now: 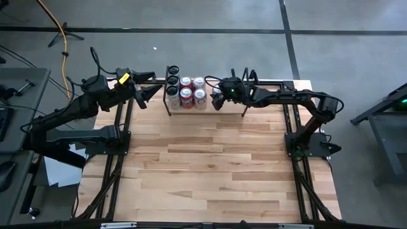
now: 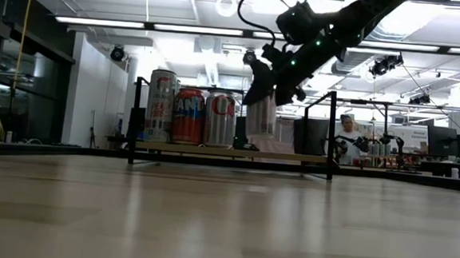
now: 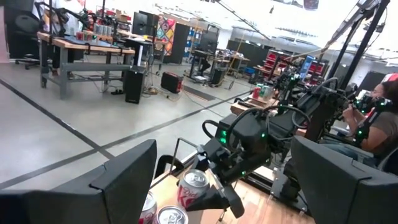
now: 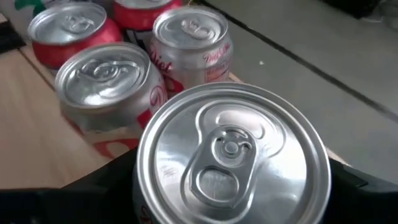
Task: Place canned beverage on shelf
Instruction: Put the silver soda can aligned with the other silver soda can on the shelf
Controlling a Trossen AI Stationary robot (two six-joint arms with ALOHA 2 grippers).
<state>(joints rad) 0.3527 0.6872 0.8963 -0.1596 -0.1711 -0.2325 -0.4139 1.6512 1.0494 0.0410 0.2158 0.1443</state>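
Right gripper (image 2: 262,95) pinches a silver can (image 4: 231,155), held just above the shelf (image 2: 228,152) plank beside the cans (image 1: 186,92) already there; lowered off-line, its smooth round wall could knock a neighbour over. Thin black rod uprights, pale plank. Left gripper (image 1: 141,93) waits spread wide at the shelf's far-left end.

The shelf (image 1: 222,109) is standing at the table's (image 1: 210,172) far edge, midway between the two arms. Cans (image 1: 186,95) are sitting clustered on its left part. The right gripper (image 1: 217,97) is holding another can (image 2: 261,115) just right of them, above the plank. The left gripper (image 1: 145,93) is waiting just left of the shelf.
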